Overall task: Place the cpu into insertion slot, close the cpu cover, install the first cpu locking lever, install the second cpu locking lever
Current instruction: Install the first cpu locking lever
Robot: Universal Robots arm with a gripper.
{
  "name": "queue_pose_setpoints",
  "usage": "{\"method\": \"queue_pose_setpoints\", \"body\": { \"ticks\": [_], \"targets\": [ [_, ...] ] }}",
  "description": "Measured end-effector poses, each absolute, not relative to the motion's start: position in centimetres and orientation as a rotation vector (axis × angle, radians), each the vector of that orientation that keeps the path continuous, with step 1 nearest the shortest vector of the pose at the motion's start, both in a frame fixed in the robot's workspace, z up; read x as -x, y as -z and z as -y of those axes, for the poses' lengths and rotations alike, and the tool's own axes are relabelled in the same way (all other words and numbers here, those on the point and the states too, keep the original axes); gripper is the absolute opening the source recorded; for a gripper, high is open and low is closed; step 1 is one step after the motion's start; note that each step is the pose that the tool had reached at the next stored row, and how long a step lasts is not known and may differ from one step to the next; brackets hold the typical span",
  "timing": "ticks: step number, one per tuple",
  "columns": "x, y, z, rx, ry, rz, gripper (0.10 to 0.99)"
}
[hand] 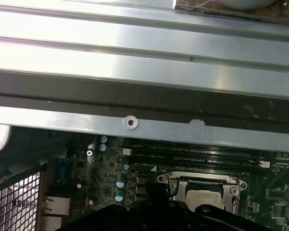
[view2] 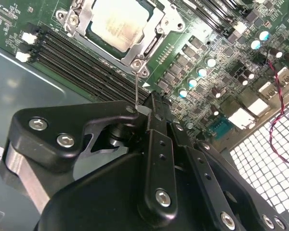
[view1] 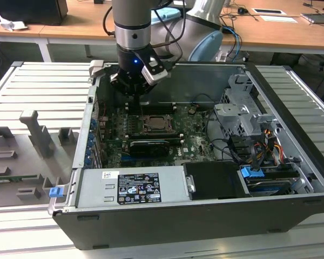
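Ribbed table (view1: 38, 86), open computer case (view1: 178, 216), hand (view2: 145, 107) gripping locking lever (view2: 136, 84), desks (view1: 281, 32) behind

The exterior view looks down at a slant, from some way off, onto the open computer case (view1: 151, 221) on the worktop (view1: 38, 91), with the arm (view1: 132, 27) entering at 11 o'clock. The second wrist view peers closely past the gripper (view2: 143, 107) onto the motherboard (view2: 207, 62). The first wrist view faces the case's metal edge (hand: 144, 127). All three share the cpu (view1: 153, 125).

cpu (hand: 203, 198) inside silvery cpu cover (hand: 197, 179), near memory slots (hand: 197, 156)
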State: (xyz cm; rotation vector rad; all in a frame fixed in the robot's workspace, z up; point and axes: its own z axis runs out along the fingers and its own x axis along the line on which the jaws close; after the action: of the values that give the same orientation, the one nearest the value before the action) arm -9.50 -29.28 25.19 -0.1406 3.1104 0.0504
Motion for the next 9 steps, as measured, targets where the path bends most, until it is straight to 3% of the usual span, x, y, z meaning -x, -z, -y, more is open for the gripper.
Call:
{"method": "queue_pose_setpoints", "body": {
  "ticks": [9],
  "targets": [
    [8.1, -25.2, 29.3, 0.141, -0.050, -3.110, 0.106]
  ]
}}
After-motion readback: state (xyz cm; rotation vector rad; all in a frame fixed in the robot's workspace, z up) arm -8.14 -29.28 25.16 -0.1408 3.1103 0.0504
